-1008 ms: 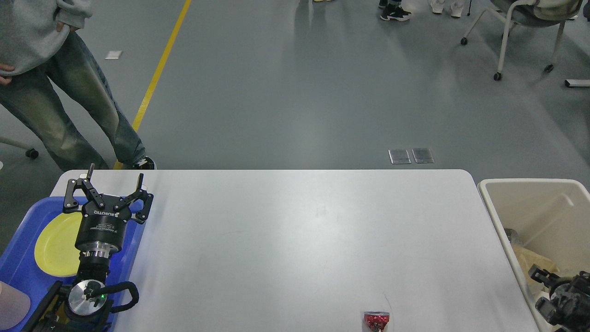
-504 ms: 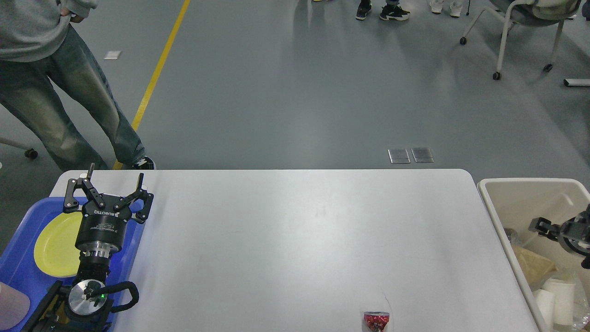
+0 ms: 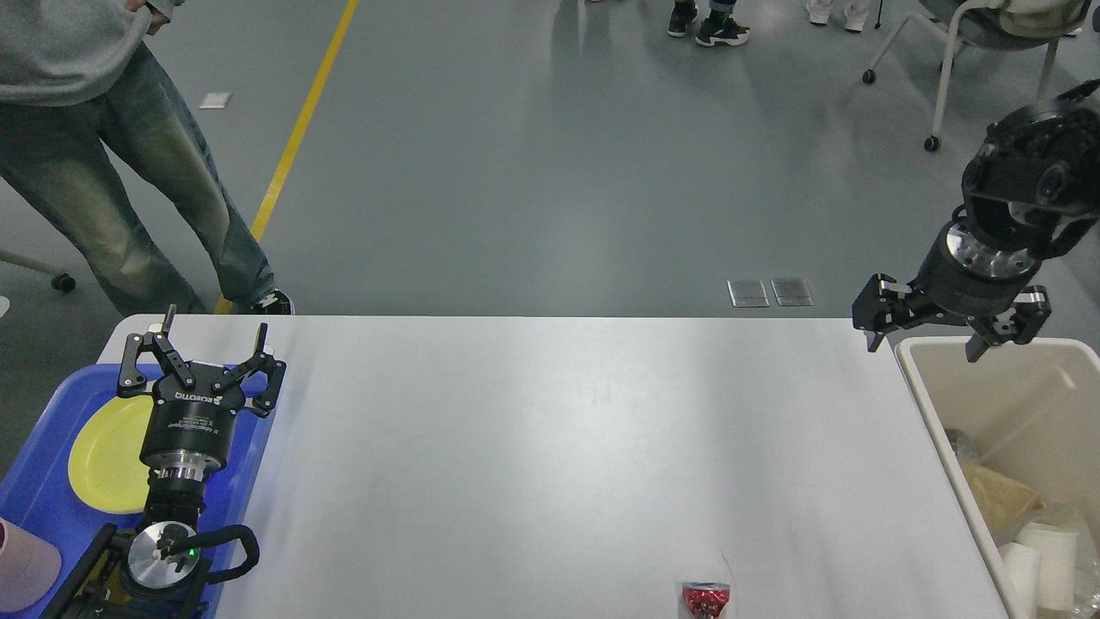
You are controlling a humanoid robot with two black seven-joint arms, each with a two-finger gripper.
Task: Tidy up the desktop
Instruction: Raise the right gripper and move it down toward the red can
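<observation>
The desktop (image 3: 550, 430) is a wide white tabletop filling the lower middle of the head view. A small red shiny wrapper (image 3: 705, 598) lies near its front edge, right of centre. My left gripper (image 3: 213, 331) stands open and empty at the desktop's far-left corner, over the edge of a blue tray (image 3: 39, 481). High at the right, my right gripper (image 3: 924, 348) hangs open and empty, pointing down over the far-left corner of the beige bin (image 3: 937, 430).
The blue tray holds a yellow plate (image 3: 107, 456) and a pinkish cup (image 3: 26, 563). The bin holds white cups (image 3: 1040, 563) and brown paper (image 3: 997, 503). A person in jeans (image 3: 129, 172) stands beyond the desktop's far-left corner. A wheeled chair (image 3: 962, 52) stands far right.
My right arm rose from low inside the bin to high above the bin's far-left corner. The left arm stayed still. The person shifted slightly.
</observation>
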